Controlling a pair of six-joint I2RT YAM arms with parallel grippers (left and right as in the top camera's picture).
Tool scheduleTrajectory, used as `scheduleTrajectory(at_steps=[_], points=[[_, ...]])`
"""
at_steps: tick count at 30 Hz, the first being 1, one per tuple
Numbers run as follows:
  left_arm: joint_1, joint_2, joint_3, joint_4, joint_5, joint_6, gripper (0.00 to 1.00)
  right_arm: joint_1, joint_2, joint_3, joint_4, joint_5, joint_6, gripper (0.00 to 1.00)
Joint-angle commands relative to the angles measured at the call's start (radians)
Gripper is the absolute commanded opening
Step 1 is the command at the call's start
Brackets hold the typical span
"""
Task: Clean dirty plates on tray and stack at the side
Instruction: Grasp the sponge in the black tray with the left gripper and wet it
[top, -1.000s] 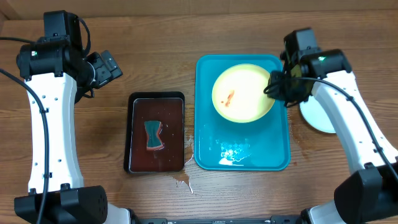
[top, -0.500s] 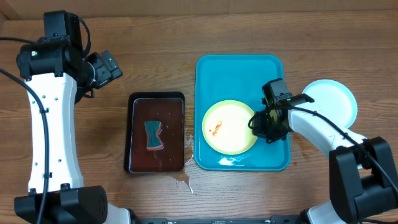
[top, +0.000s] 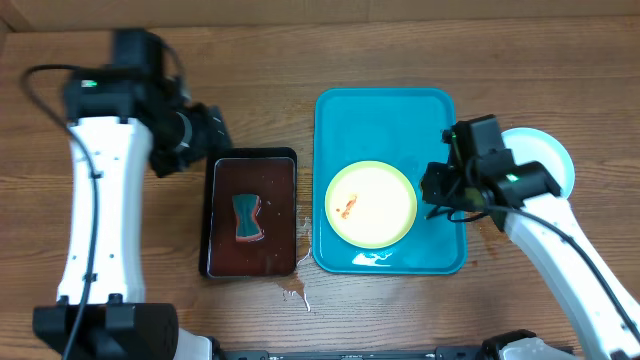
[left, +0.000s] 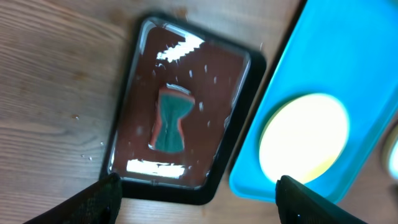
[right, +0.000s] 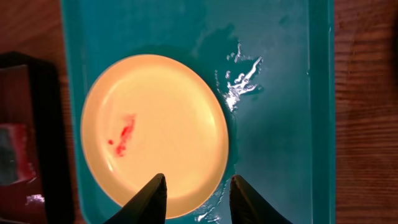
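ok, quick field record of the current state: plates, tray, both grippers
tray: turquoise, on table, wet patch near robot-side edge
yellow plate: flat in tray, red smear on it
pale plate: on table right of tray, partly hidden by right arm
black tray: left of tray, dark liquid, sponge in it
left gripper: open, by black tray, holds nothing
right gripper: open, at yellow plate's edge, holds nothing

Blue-white plate (top: 555, 152): near half sits under the right arm (top: 565, 250), can't tell if it's smeared. Left arm (top: 95, 190) blurred overhead. Left wrist view soft all over; tray (left: 348, 50) cut at top and right edges. Right wrist: black tray (right: 50, 124) cut by left edge, yellow-green plate (right: 155, 130) lower rim behind the fingers (right: 154, 199).
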Motion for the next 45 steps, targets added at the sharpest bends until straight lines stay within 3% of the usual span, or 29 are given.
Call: scheduleTrajectory(at_steps=[1,6,10,15,20,23,31,33,34,35,40,45], points=[[-0.088,-0.008,-0.119,0.031,-0.112,0.027,0.72,0.0,-0.047,0.016,-0.01,-0.038,-0.014,0.35],[-0.185,-0.008,-0.345,0.19,-0.124,0.021,0.58,0.0,-0.046,0.014,-0.035,-0.06,-0.015,0.39],[-0.211,-0.008,-0.485,0.303,-0.183,0.019,0.35,0.0,-0.046,0.014,-0.064,-0.06,-0.015,0.39],[-0.187,-0.008,-0.602,0.424,-0.238,-0.091,0.37,0.0,-0.046,0.014,-0.08,-0.06,-0.015,0.39],[-0.184,-0.008,-0.726,0.575,-0.199,-0.096,0.48,0.0,-0.046,0.014,-0.08,-0.06,-0.015,0.39],[-0.184,-0.008,-0.778,0.616,-0.19,-0.095,0.47,0.0,-0.046,0.014,-0.081,-0.06,-0.015,0.39],[-0.183,-0.008,-0.835,0.746,-0.197,-0.092,0.33,0.0,-0.046,0.014,-0.085,-0.061,-0.014,0.38],[-0.184,-0.008,-0.837,0.76,-0.196,-0.092,0.21,0.0,-0.046,0.014,-0.093,-0.06,-0.015,0.38],[-0.184,-0.008,-0.837,0.762,-0.196,-0.092,0.08,0.0,-0.046,0.014,-0.097,-0.06,-0.015,0.38],[-0.184,-0.008,-0.836,0.761,-0.195,-0.092,0.04,0.0,-0.046,0.014,-0.101,-0.06,-0.015,0.38],[-0.183,-0.01,-0.801,0.722,-0.174,-0.038,0.04,0.0,-0.046,0.014,-0.115,-0.047,-0.015,0.38],[-0.183,-0.011,-0.676,0.572,-0.174,-0.038,0.04,-0.001,-0.046,0.014,-0.116,-0.006,-0.014,0.38]])
